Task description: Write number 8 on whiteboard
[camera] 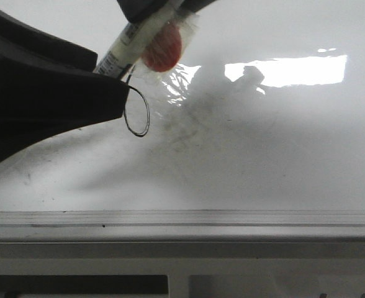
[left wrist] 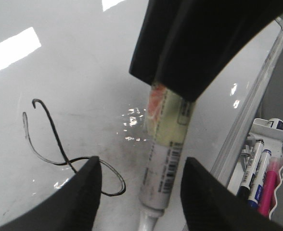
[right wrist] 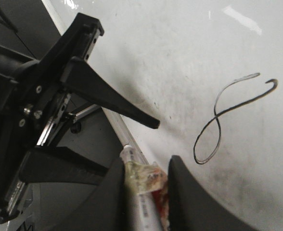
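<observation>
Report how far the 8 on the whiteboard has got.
Mostly drawn: the number 8 has a closed lower loop, but its upper loop ends in an open hook. In hand: the right claw grips the marker, while the left claw is open. Left: closing the top on the whiteboard.

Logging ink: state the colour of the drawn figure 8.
Black; the thin hand-drawn number 8 shows best in the right wrist view.

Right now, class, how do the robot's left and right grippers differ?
The left gripper is open, fingers spread wide; the right gripper is shut on the marker. The left gripper holds nothing; the right gripper angles the marker toward the whiteboard. Both have black fingers and sit near the number 8.
</observation>
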`<state>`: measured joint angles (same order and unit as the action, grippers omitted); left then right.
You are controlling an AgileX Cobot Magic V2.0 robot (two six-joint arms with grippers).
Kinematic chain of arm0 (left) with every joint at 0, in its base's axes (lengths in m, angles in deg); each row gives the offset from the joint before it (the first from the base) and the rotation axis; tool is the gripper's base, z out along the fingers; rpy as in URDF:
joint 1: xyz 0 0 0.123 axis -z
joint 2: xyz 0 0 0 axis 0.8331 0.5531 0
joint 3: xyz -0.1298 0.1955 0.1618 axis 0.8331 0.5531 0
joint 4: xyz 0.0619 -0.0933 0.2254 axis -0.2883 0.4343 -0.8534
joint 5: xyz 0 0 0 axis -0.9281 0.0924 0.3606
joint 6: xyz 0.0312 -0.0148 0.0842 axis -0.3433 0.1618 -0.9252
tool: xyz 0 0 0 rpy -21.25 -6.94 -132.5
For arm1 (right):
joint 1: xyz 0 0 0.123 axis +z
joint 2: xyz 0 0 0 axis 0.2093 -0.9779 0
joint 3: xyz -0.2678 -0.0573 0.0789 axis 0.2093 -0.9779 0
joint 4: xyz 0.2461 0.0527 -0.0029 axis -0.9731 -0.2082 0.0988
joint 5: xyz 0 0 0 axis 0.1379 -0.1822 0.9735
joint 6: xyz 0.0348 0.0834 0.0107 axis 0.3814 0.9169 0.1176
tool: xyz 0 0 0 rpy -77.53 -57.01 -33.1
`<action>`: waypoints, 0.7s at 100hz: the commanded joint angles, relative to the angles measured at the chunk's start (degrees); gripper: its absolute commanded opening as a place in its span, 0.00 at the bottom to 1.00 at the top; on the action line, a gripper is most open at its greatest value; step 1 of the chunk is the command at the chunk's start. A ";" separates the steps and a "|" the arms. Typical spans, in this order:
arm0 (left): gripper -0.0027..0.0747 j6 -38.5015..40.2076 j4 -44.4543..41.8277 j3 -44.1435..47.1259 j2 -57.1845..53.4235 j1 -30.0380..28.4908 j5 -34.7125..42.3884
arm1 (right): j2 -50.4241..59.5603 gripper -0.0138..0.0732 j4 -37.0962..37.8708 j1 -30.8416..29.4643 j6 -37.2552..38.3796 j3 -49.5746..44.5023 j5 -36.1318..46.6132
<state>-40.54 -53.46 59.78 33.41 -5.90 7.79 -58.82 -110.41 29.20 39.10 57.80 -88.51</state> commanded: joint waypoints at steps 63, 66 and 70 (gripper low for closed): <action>0.01 0.86 0.15 -2.71 0.55 0.46 6.16 | 1.04 0.25 -0.95 0.02 0.46 2.05 1.32; 0.01 0.94 0.44 -2.71 0.55 0.46 6.04 | 1.04 0.32 -0.95 0.02 0.46 2.05 1.40; 0.01 2.10 0.68 -2.71 0.55 0.46 5.46 | 1.04 0.42 -0.95 0.02 0.46 2.05 1.98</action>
<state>-41.17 -56.00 59.10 34.59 -5.58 8.57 -58.82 -110.19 29.20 39.58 58.18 -88.07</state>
